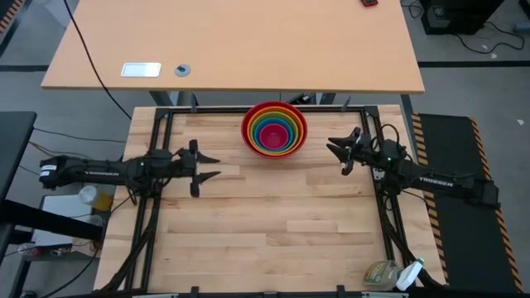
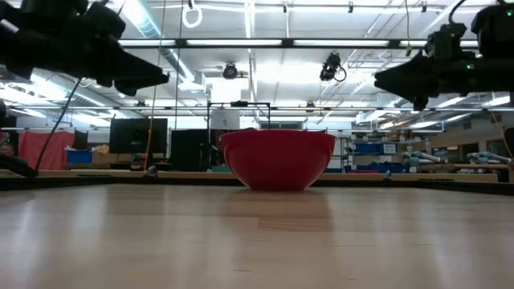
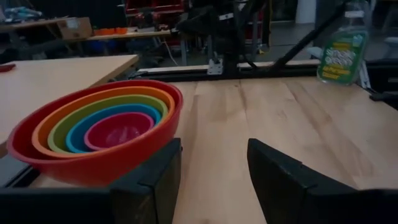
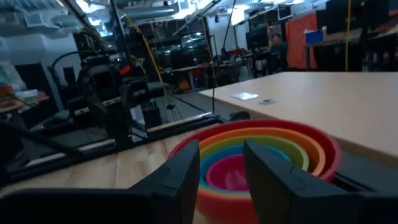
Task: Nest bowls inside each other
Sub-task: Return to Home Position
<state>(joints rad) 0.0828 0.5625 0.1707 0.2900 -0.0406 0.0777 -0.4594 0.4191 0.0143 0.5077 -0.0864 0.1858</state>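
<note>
The bowls (image 1: 274, 128) sit nested in one stack at the far middle of the table: red outermost, then orange, green and blue, with pink innermost. The red bowl (image 2: 277, 159) rests on its base on the wood. My left gripper (image 1: 214, 166) hovers open to the left of the stack, its fingers level and pointing toward the table's right. In its wrist view (image 3: 214, 168) nothing lies between the fingers, and the stack (image 3: 106, 127) stands ahead of them. My right gripper (image 1: 338, 156) hovers open to the right of the stack, pointing toward it (image 4: 222, 168), also with nothing held.
A green spray bottle (image 1: 393, 275) stands at the table's near right corner. A black frame rail (image 1: 248, 109) runs along the far edge, just behind the bowls. A second wooden table (image 1: 232, 41) stands beyond it. Bare wood stretches across the middle and near side.
</note>
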